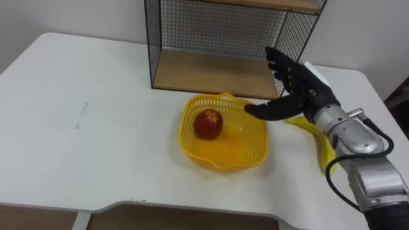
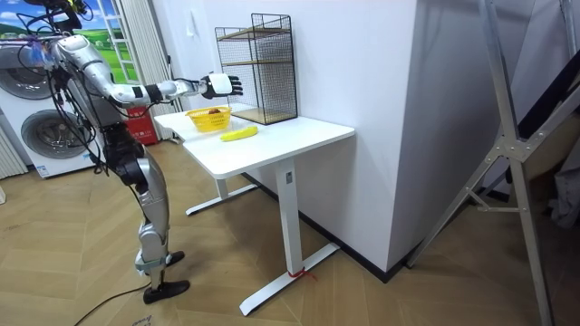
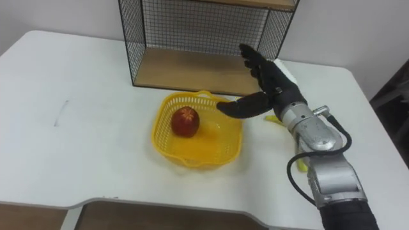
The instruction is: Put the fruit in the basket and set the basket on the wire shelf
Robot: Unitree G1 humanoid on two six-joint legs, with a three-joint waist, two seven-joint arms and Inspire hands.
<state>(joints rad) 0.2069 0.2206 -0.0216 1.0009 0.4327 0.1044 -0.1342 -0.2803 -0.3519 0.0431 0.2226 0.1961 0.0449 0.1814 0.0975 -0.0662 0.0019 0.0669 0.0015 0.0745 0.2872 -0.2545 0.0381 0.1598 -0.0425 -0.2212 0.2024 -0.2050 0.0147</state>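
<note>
A yellow plastic basket (image 1: 246, 153) sits on the white table (image 1: 96, 128) in front of the wire shelf (image 1: 211, 70). A red apple (image 1: 208, 124) lies inside the basket (image 3: 220, 150), toward its left side. My right hand (image 1: 291, 86) hovers open above the basket's right rim, fingers spread and thumb pointing left, holding nothing. A yellow banana (image 1: 316, 137) lies on the table just right of the basket, partly hidden behind my right forearm. In the room view my right hand (image 2: 220, 85) reaches out over the basket (image 2: 208, 119), with the banana (image 2: 238, 133) beside it.
The shelf (image 3: 192, 67) has black mesh walls and a wooden bottom board, open toward me. The table's left half (image 1: 77, 108) is bare white surface. In the room view I stand at the table's long front side, washing machines (image 2: 41, 136) behind me.
</note>
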